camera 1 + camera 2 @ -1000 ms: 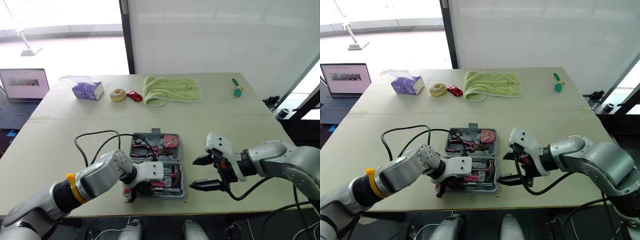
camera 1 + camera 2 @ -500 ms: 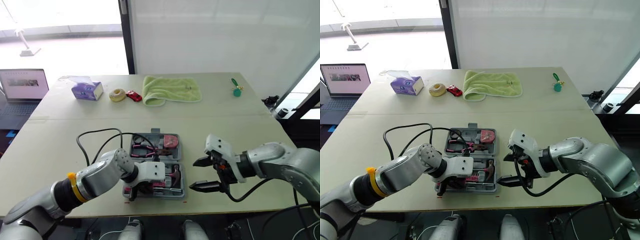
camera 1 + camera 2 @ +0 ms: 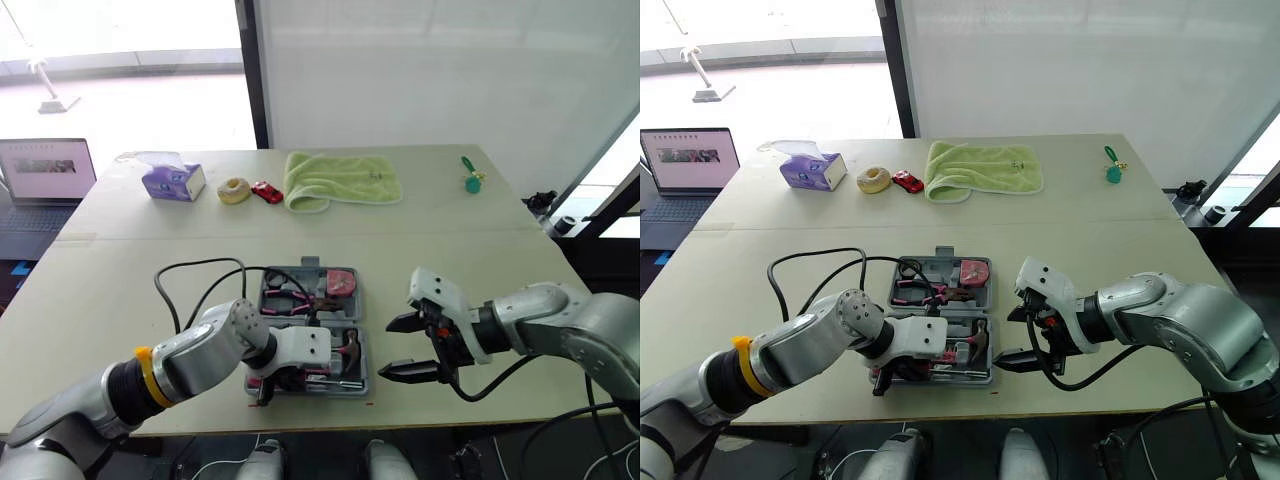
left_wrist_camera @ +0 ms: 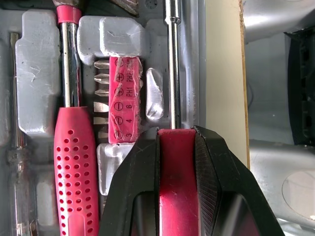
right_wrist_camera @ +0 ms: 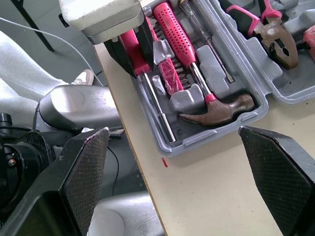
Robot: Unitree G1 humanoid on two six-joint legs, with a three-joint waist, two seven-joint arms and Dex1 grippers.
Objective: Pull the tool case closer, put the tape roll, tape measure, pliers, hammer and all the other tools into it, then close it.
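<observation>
Table [image 3: 480, 250]: pale, flat and matte. A black cable [image 3: 190, 270] loops on it to the left of the case.
Case [image 5: 211, 135]: grey moulded plastic lying open just inside the table's near edge, straight in front of me. The lid half is on the far side.
Left gripper [image 4: 172, 133]: my two black fingers are clamped on the screwdriver's handle at the case's left end. The gap is only as wide as the handle.
Right gripper [image 3: 386, 347]: spread wide and holding nothing. It hovers just right of the case, level with the hammer head.
Hammer [image 5: 219, 109]: brown steel head and dimpled red grip, seated in its recess.
Screwdriver [image 4: 175, 177]: smooth red handle and thin bright shaft.
Key relation: its long axis runs left to right along the slot beside the near wall. The shaft points away from my fingers towards the hammer head. It looks lined up, so opening should leave it seated.
Pliers [image 5: 275, 39]: pink grips and dull jaws, in the lid half.
Tape measure [image 3: 343, 282]: a red block in the lid half's right corner.
Tape roll [image 3: 236, 189]: a dark ring in the lid half's far left corner. My left arm is nearer to it.
Bits [image 4: 125, 98]: a short row in a red strip between the two handles.
</observation>
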